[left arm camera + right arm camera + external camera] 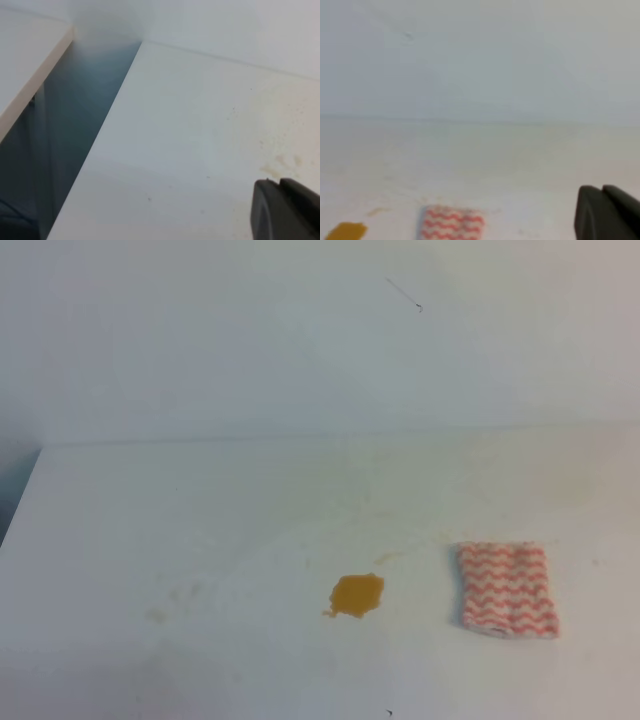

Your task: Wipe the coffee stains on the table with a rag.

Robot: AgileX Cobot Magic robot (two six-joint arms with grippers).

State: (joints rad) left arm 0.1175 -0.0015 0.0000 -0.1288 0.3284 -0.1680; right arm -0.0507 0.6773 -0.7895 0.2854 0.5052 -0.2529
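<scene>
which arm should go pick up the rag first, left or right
Probably the right. The rag lies on the right side of the table, right of the coffee stain, and shows in the right wrist view; the left wrist view shows neither.

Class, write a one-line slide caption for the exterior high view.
Amber coffee stain on the white table, striped rag lying to its right.
</scene>
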